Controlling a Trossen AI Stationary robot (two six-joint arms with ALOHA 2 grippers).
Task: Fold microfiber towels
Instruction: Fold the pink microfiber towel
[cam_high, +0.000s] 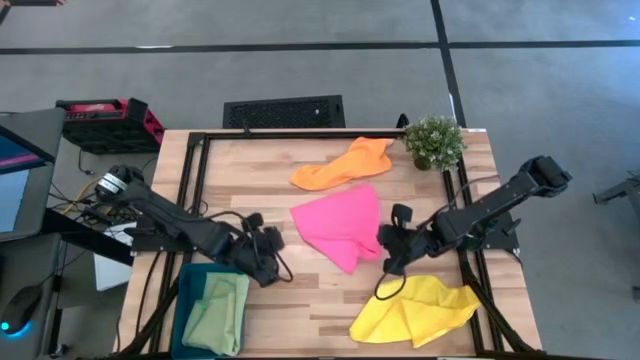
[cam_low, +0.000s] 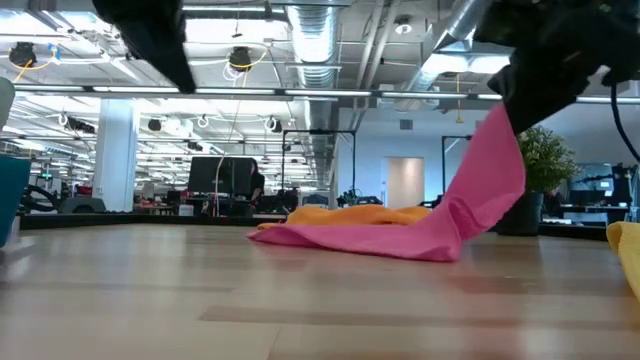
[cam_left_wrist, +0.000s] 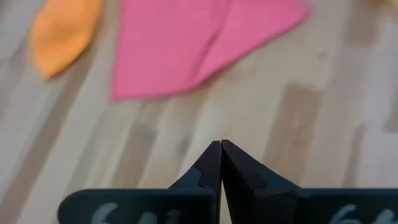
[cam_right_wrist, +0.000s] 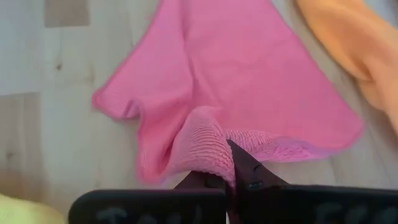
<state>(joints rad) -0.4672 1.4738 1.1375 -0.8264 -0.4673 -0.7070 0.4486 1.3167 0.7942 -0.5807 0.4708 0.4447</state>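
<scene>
Right fingers (cam_right_wrist: 231, 163) pinch pink towel (cam_right_wrist: 236, 74), lifted.

This is a large open-plan lab or office hall. Exposed silver ducts (cam_low: 318, 40) and pipes run under the ceiling between rows of strip lights, with white columns (cam_low: 116, 150) and distant desks carrying dark monitors (cam_low: 222, 178). A butcher-block tabletop (cam_high: 300, 300) stands on grey concrete, a laptop (cam_high: 18, 175) beside it.

Four towels: one pink (cam_high: 343, 227), one orange (cam_high: 342, 164), one yellow (cam_high: 415, 309), one green (cam_high: 219, 312). One bin (cam_high: 190, 281). One plant (cam_high: 434, 141). Two arms.
</scene>
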